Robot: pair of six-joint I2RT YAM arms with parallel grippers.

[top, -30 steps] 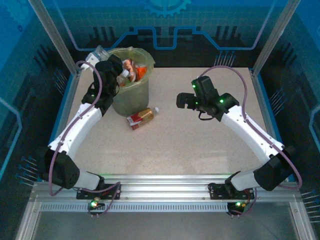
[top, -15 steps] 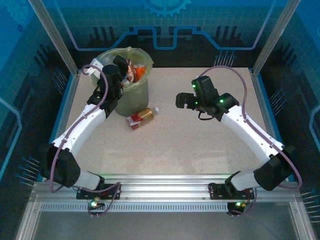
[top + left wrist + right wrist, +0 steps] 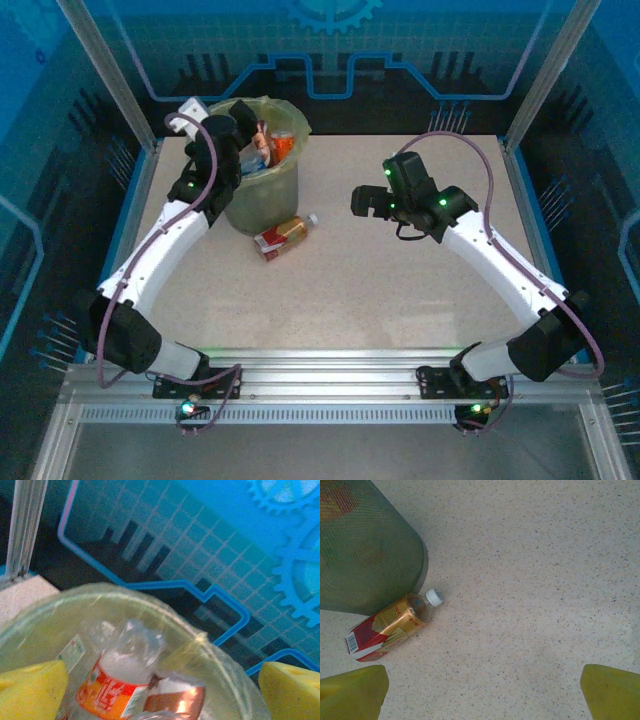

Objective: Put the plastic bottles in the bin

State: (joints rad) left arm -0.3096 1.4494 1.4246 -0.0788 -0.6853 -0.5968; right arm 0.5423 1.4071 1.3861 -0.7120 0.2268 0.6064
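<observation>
Left wrist: orange-labelled bottle (image 3: 120, 675) inside bin (image 3: 45, 630).

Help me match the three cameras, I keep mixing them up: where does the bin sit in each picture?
Top external: the bin stands upper left, near the table's far left corner.
Left wrist: its bag-lined rim arcs across the lower half.
Right wrist: its mesh wall takes the upper left corner.
Shared landmark: the red-and-gold bottle lying at its foot, in top external and right wrist.
</observation>
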